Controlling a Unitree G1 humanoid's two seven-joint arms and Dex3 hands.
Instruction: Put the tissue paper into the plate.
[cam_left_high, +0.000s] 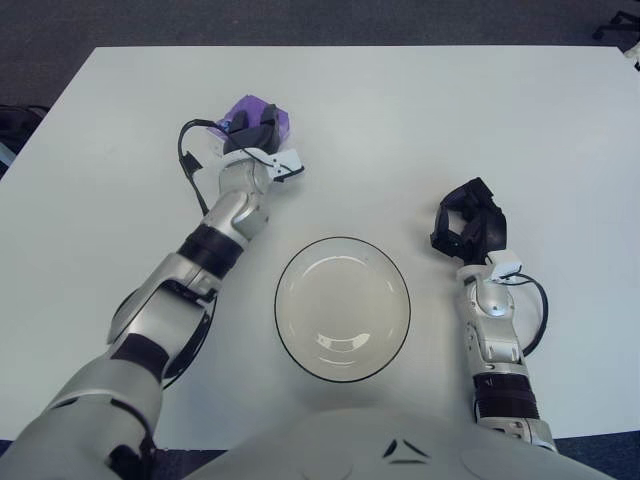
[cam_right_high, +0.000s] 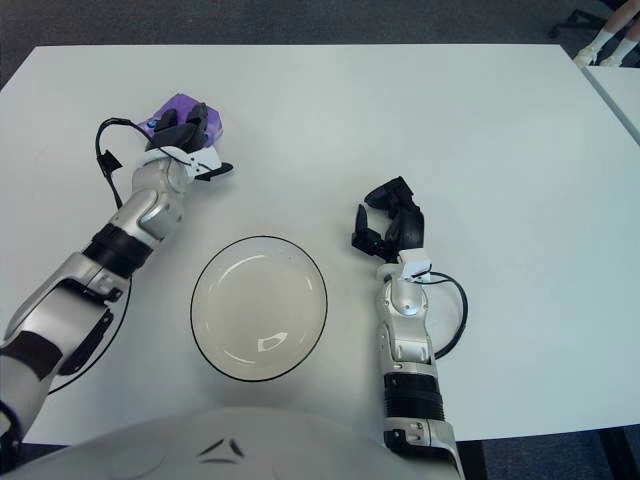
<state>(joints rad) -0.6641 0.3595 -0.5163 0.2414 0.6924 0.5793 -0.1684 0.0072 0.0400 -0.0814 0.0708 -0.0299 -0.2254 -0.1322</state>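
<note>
I see the tissue paper as a small purple pack, gripped in the left hand, whose dark fingers wrap over its top. It sits left of the white table's centre, beyond the plate and to its left. The plate is a round, shallow, translucent dish with a dark rim, upright, empty, near the table's front edge.
</note>
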